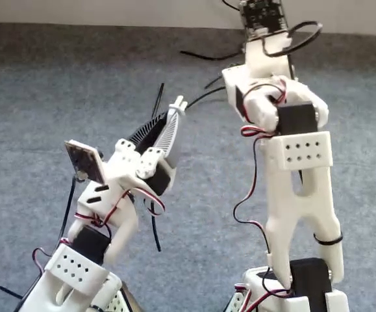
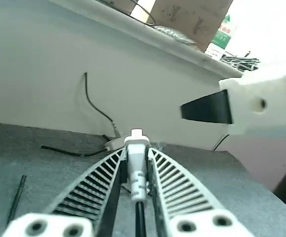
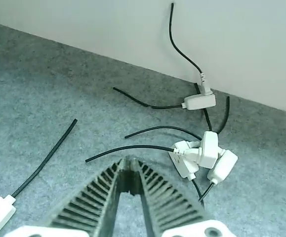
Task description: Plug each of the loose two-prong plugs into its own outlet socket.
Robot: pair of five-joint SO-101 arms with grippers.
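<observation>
Soft even daylight, faint shadows, one overexposed corner.

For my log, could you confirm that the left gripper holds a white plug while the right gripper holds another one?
Not quite: the left gripper does hold a white plug, but the right gripper holds nothing; it is shut and empty, as the right wrist view shows.

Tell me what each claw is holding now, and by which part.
Left claw grips a white plug by its body, with the prong end poking past the tips. Right claw is shut and holds nothing.
</observation>
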